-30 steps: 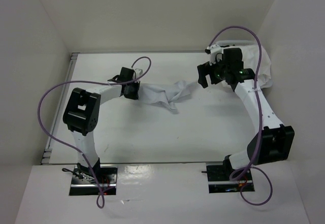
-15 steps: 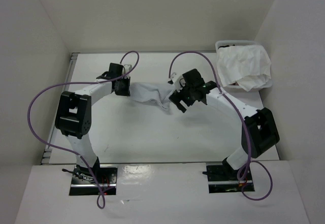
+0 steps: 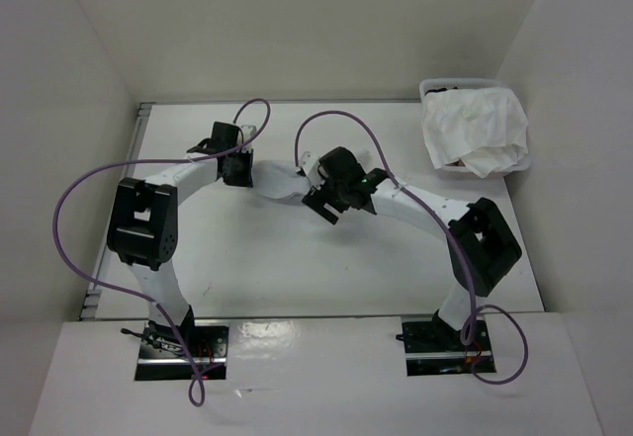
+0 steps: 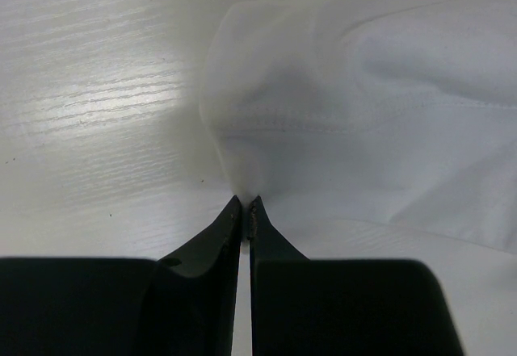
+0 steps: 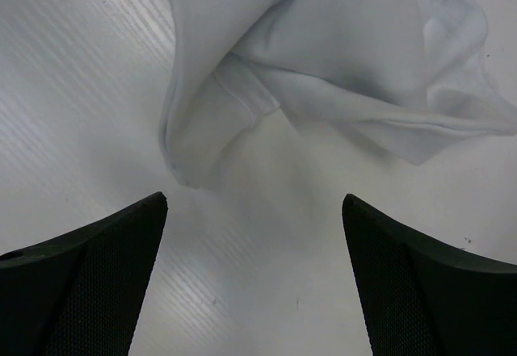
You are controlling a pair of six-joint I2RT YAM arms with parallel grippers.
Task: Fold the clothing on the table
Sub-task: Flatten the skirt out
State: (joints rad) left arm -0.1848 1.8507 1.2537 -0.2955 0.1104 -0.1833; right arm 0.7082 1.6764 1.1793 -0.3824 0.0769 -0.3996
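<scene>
There was one big flat white table (image 3: pixel 297 268), and on it lay one crumpled white cloth garment (image 3: pixel 279 181), a little toward 12 o'clock from the middle. Two black pincers were at it. The left pincer (image 3: pixel 241 171) was at the garment's 9 o'clock end. Its two thin black fingers (image 4: pixel 226 227) were clenched tight on a small pinch of the cloth's edge (image 4: pixel 347 90). The right pincer (image 3: pixel 322 203) hung over the garment's 3 o'clock end. Its two dark padded fingers (image 5: pixel 113 243) were spread wide apart and held nothing, with a bunched fold of the cloth (image 5: pixel 323 57) just past them. In the 2 o'clock corner sat one clear plastic tub (image 3: pixel 427 88) stuffed with more white cloth (image 3: pixel 475 125). Two purple cables (image 3: pixel 69 199) looped up from the arms, one on each.
</scene>
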